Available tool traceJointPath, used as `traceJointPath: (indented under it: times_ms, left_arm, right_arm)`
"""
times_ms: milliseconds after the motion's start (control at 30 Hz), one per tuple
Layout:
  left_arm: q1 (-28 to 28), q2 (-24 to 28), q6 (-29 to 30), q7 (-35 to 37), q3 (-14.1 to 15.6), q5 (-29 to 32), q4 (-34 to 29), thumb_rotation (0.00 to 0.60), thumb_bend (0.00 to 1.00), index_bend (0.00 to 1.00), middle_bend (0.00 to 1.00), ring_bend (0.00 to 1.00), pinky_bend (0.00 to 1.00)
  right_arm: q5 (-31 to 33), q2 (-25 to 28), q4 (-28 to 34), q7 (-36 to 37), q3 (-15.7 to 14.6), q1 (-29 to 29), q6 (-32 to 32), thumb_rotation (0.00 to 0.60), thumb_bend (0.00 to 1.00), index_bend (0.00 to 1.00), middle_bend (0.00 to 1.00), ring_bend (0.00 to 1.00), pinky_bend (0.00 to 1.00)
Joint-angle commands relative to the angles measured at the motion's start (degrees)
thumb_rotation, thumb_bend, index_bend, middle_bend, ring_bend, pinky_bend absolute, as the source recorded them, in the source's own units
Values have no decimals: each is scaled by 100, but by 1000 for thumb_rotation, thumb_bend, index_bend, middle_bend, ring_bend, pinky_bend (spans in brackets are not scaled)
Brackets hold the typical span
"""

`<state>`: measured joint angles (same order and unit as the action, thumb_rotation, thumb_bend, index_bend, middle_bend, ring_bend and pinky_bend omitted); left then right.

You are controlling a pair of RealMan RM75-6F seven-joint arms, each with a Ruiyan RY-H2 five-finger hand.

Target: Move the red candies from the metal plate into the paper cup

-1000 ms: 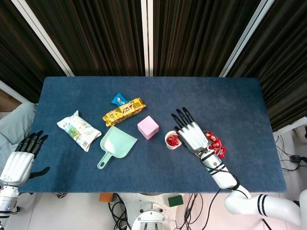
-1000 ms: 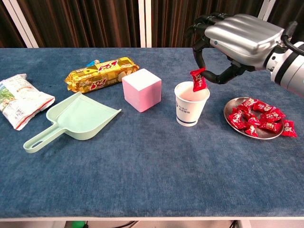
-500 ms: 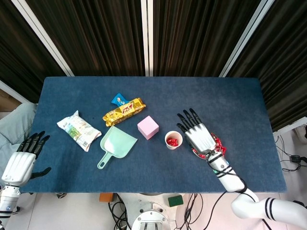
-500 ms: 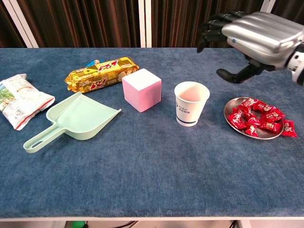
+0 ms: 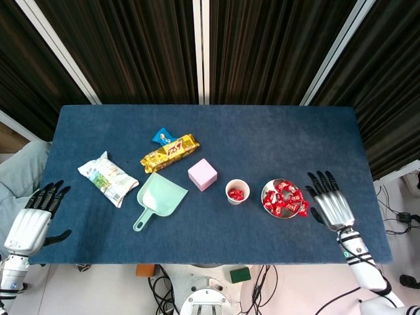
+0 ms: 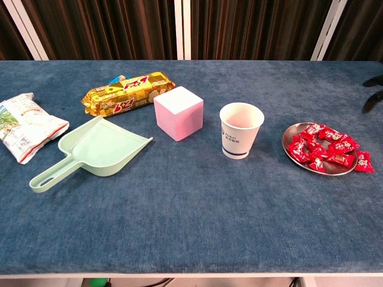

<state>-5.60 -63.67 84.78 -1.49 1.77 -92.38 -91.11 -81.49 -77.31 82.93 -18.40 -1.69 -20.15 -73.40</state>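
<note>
The right hand (image 5: pixel 331 205) is hovering just right of the metal plate (image 5: pixel 267 189), fingers spread and holding nothing; only its dark fingertips are showing at the right edge of the chest view. The left hand (image 5: pixel 34 216) is sitting at the near left corner of the table (image 5: pixel 315 138), well apart from the work, fingers spread and empty. The red candies (image 5: pixel 283 199) are lying heaped on the metal plate, with one appearing to sit off the plate's right rim on the cloth. The paper cup (image 5: pixel 237 191) is standing upright just left of the plate, and the head view is showing red candy inside it. Judging from this, the task is partly done and the step in hand is a reach for another candy. The next move is calling for the right hand to travel left over the plate, pinch one wrapper, lift it, and release it above the cup mouth without tipping the cup. Blue printing is showing on the cup wall but is too small to read. The gold snack packet (image 6: pixel 128 91) is carrying red lettering, not legible; the white bag (image 6: pixel 24 124) is likewise unreadable.
</note>
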Motion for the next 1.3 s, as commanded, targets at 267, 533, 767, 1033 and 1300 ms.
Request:
traceJointPath:
  times_ms: [267, 533, 767, 1033, 1300]
  left_arm:
    - [-10, -6, -19, -7, 8, -10, 4, 600, 98, 90, 31, 1, 151]
    - [-7, 0, -2, 40, 13, -25, 24, 600, 96, 90, 31, 1, 151]
    - [-12, 0, -7, 47, 10, -22, 30, 600, 97, 90, 31, 1, 151]
    - [-11, 6, -3, 69, 10, -19, 35, 600, 98, 90, 31, 1, 151]
    - [-16, 12, -9, 102, 10, -18, 44, 600, 98, 90, 31, 1, 151]
  right_arm:
    - [266, -386, -509, 195, 18, 347, 39, 600, 253, 375, 20, 0, 0]
    - [499, -558, -581, 9, 126, 339, 332, 600, 254, 390, 15, 0, 0]
    - [404, -657, -613, 55, 161, 297, 428, 600, 254, 379, 13, 0, 0]
    - [631, -694, -574, -157, 256, 309, 566, 600, 254, 361, 9, 0, 0]
    - [742, -782, -587, -152, 343, 283, 679, 600, 251, 335, 0, 0, 0]
